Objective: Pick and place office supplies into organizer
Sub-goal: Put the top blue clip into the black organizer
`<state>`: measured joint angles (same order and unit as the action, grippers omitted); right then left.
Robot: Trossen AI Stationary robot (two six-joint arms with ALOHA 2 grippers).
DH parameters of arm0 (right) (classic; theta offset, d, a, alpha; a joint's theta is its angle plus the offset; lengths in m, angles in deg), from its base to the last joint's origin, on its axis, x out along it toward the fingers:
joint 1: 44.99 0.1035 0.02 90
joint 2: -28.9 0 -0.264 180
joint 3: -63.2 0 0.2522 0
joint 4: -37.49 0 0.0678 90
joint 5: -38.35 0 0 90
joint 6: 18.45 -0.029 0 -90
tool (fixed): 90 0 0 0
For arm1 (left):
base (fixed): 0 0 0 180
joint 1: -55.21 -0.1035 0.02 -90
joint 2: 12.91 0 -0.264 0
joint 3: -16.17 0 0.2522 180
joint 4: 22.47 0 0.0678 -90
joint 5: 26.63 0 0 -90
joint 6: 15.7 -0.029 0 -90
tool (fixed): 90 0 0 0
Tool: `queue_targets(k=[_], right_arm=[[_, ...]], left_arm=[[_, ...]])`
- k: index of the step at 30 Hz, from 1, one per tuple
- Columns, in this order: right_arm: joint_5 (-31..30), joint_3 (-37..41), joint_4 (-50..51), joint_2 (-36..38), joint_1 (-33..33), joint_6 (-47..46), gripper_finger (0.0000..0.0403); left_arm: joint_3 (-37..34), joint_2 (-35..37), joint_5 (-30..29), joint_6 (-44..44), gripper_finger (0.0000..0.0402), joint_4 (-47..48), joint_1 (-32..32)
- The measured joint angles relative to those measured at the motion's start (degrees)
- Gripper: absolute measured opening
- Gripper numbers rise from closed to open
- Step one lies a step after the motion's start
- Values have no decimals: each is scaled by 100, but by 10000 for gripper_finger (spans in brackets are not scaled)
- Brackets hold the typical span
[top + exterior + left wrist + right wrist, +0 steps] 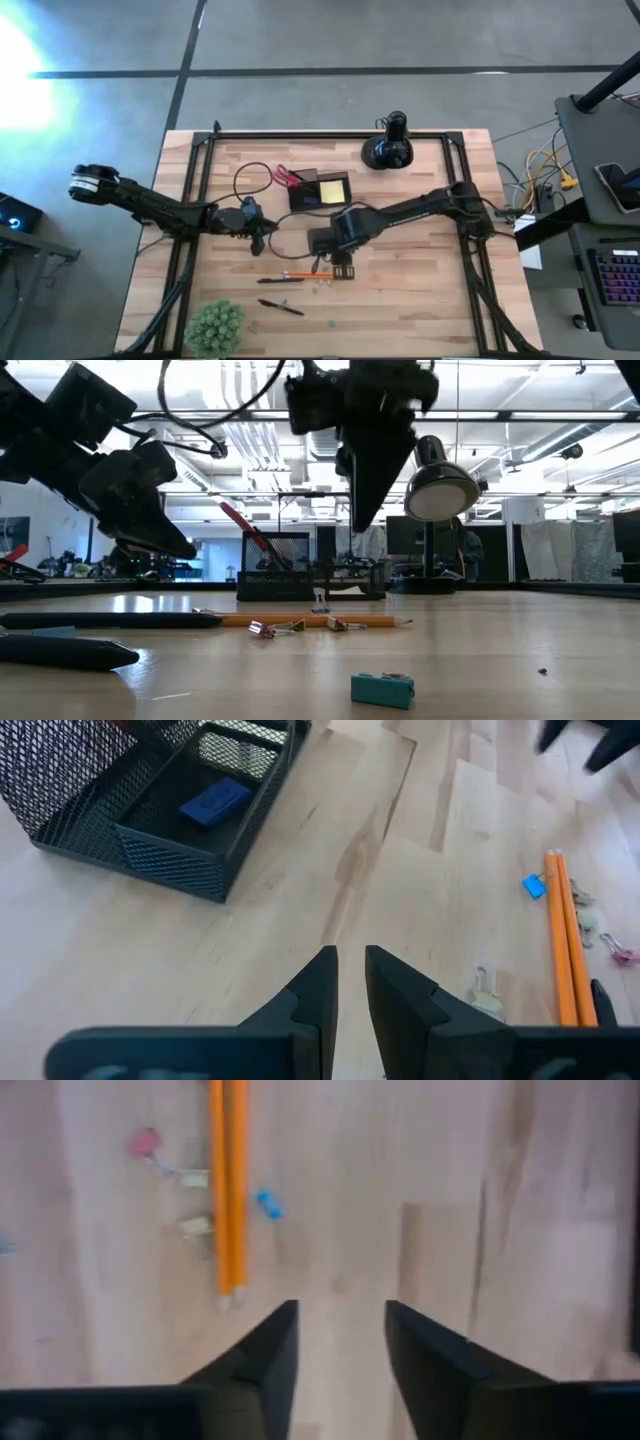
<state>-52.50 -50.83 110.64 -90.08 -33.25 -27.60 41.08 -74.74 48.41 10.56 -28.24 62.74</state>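
The organizer (318,191), a dark mesh box, stands at the table's far middle. It holds a yellow sticky-note pad (334,187) and red-handled scissors (290,177). Two orange pencils (228,1180) lie side by side on the wood, with small clips and a tiny blue piece (268,1203) beside them. A black pen (281,307) lies nearer the front edge. My right gripper (340,1315) hangs open above the table, pointing down, just off the pencils' tips, with nothing between its fingers. My left gripper (350,960) waits to the left of the organizer, its fingers nearly together and holding nothing.
A black lamp with a round base (389,150) stands at the far edge, right of the organizer. A green fuzzy plant ball (215,326) sits at the near left corner. A small teal block (383,688) lies near the front edge. Bare wood shows on the right side.
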Motion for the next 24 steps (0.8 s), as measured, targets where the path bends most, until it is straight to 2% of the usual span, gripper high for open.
queue_targets(k=[3, 6, 8, 13, 15, 20, 24], right_arm=[[-78, -20, -200, -160, 76, 484, 186], [-48, 15, -208, -381, 122, 328, 201], [-46, 28, -201, -478, 138, -588, 204], [-103, 22, -310, -472, 191, -4091, 202], [-170, 22, -493, -472, 276, -5027, 199], [-344, 23, -1169, -493, 559, -6306, 189], [-691, 33, -967, -494, 623, -6801, 178]], left_arm=[[-15, 0, 0, -9, 40, 2, 0], [-19, 0, 0, -7, 40, 2, 0], [-19, 0, 1, 20, 40, 1, 0], [3, 0, 5, 39, 40, -11, 0], [3, 0, 5, 35, 40, -11, 0], [-17, 0, 9, 34, 40, 6, 0], [-19, 0, 9, 31, 40, 2, 0]])
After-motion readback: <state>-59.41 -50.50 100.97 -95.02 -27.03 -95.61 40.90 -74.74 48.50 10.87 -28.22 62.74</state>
